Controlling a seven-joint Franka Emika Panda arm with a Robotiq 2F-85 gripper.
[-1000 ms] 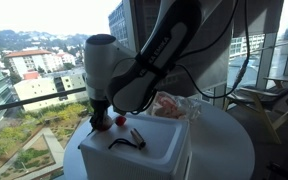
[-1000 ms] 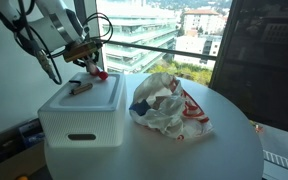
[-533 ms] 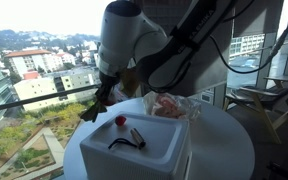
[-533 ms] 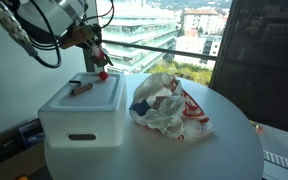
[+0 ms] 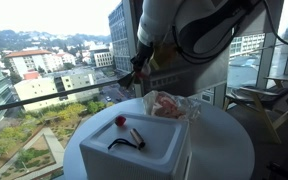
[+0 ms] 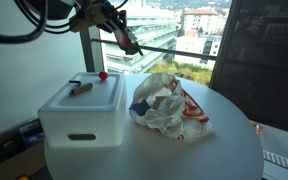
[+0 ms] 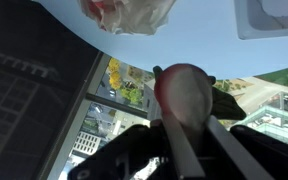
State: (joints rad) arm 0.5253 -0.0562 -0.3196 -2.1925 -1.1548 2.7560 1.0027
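My gripper (image 6: 123, 30) is high above the round table, shut on a roundish red and white object. In an exterior view the gripper points down toward the table. The gripper (image 5: 137, 63) hangs above and behind the white box (image 5: 156, 150). On the box lid lie a small red ball (image 5: 120, 121) and a dark tool (image 5: 130, 140). Both also show in an exterior view, the ball (image 6: 103, 74) and the tool (image 6: 80, 87). The wrist view looks past the object at the window and buildings.
A crumpled plastic bag (image 6: 165, 106) with red print lies on the white round table (image 6: 214, 155) beside the box (image 6: 79, 115); it also shows in the wrist view (image 7: 129, 12). Large windows and a railing stand right behind the table.
My gripper has risen from the box lid near the red ball and swung up and toward the middle of the table, the object still in it. The ball and tool stayed.
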